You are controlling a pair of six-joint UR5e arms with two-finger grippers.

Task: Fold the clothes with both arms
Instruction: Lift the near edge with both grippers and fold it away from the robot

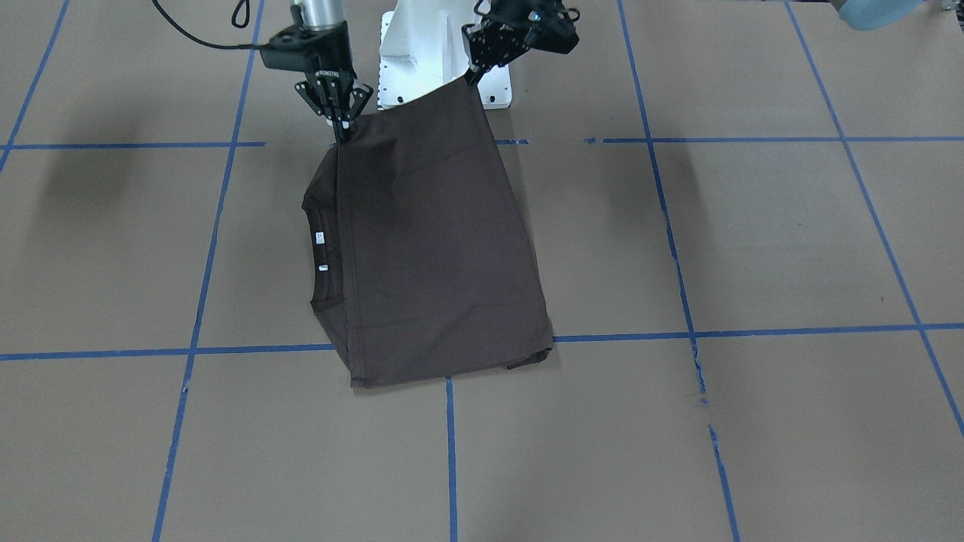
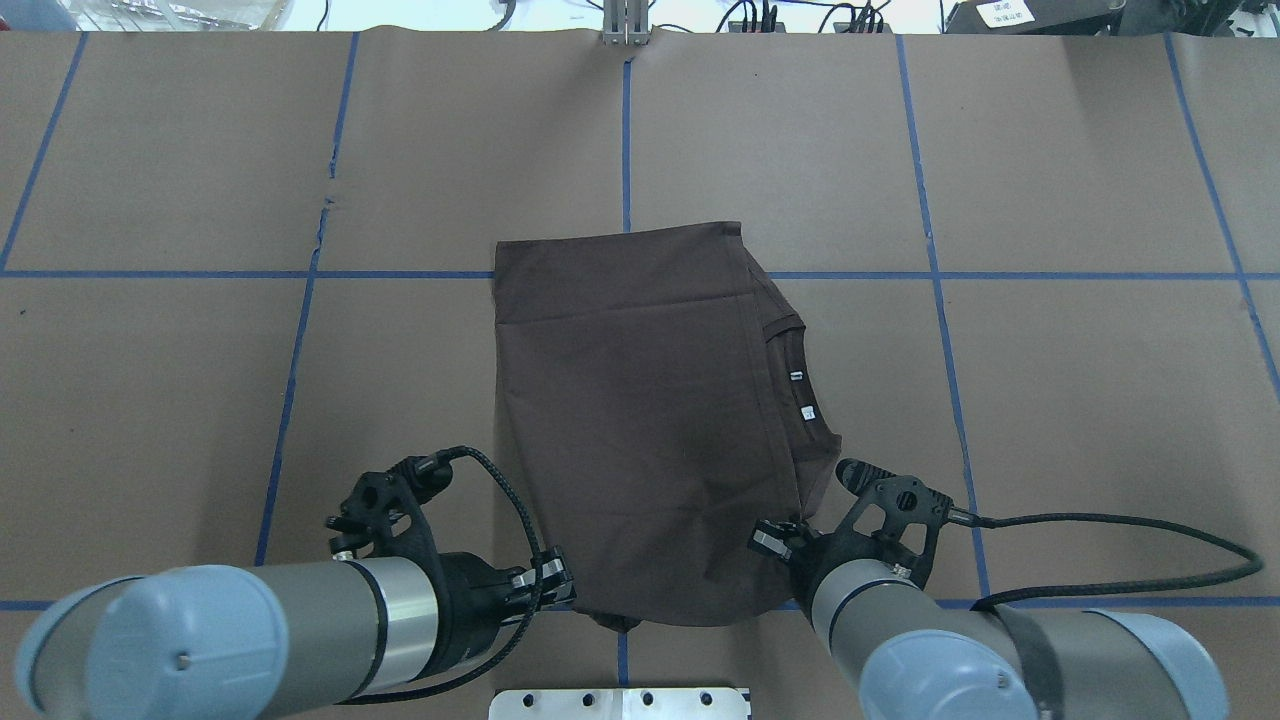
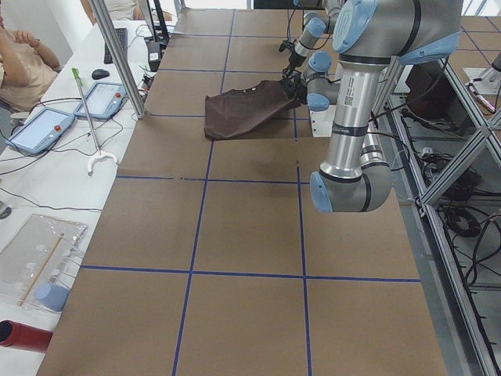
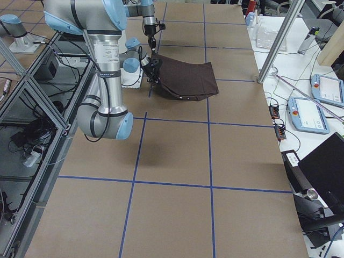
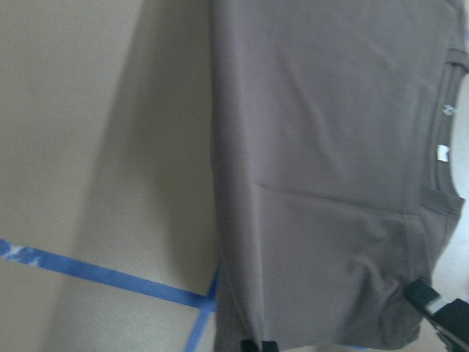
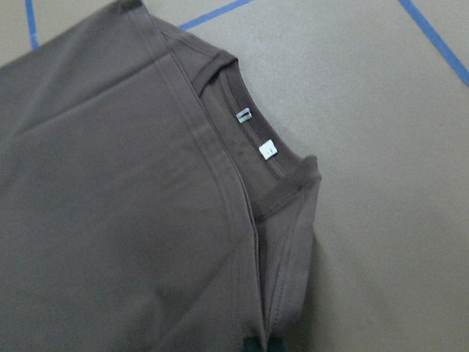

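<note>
Jaws of the black two-finger left gripper (image 1: 476, 74) and right gripper (image 1: 341, 129) pinched the near corners of the dark brown short-sleeved T-shirt (image 1: 440, 248), holding that edge above the tan, blue-taped table (image 1: 753, 241), far edge lying flat, seemingly to fold it over.

A plain dark brown T-shirt (image 1: 437, 248), with no pattern on the cloth that shows, carries two small white labels (image 1: 319, 238) inside its neck. The desk (image 1: 753, 241) is a flat cardboard brown, ruled into large squares by bright blue tape (image 1: 791, 331). The left claw (image 1: 474, 75) and the right claw (image 1: 343, 132) are both black, as are the cables (image 2: 1100, 518). The left arm (image 2: 300, 620) and the right arm (image 2: 1060, 650) are grey with silver bands and light-blue caps (image 2: 150, 640). The pedestal (image 1: 410, 53) is white.
</note>
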